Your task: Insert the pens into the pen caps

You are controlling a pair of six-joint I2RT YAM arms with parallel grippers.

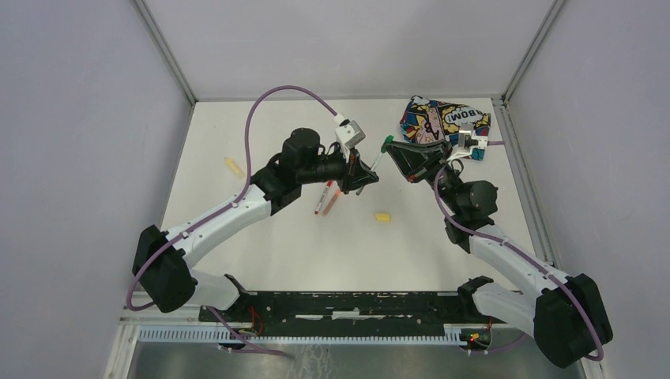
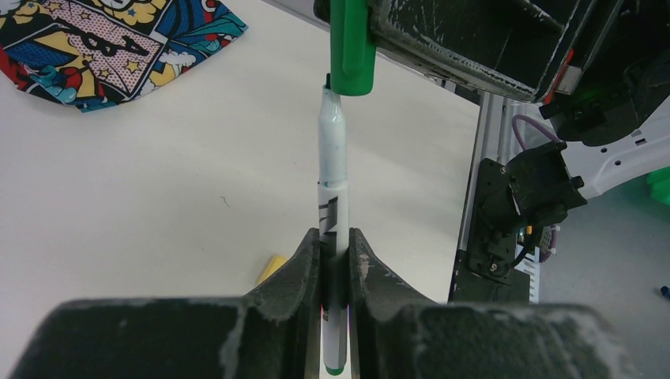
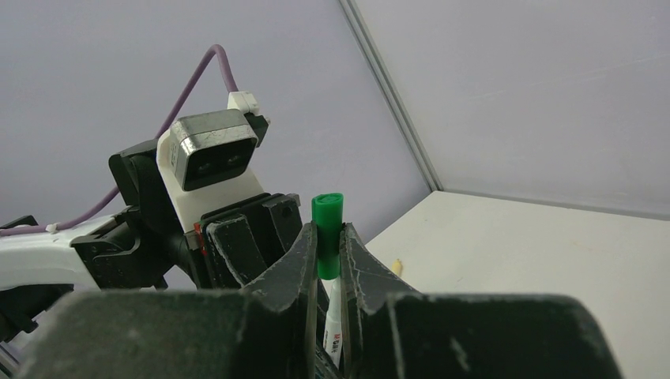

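Two fingers [image 2: 304, 276] pinch pen [image 2: 333, 158]; two pinch cap [image 2: 351, 47].

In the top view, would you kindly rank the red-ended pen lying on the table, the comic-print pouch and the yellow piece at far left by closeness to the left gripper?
From the left gripper:
1. Red-ended pen, just to its near left.
2. Comic-print pouch, back right.
3. Yellow piece, far left by the wall.

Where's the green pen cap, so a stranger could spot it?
Find the comic-print pouch at the table's far right. Just left of it, the right claw pinches the green cap in mid-air. Unlike the yellow cap lying on the table, it meets a pen tip.
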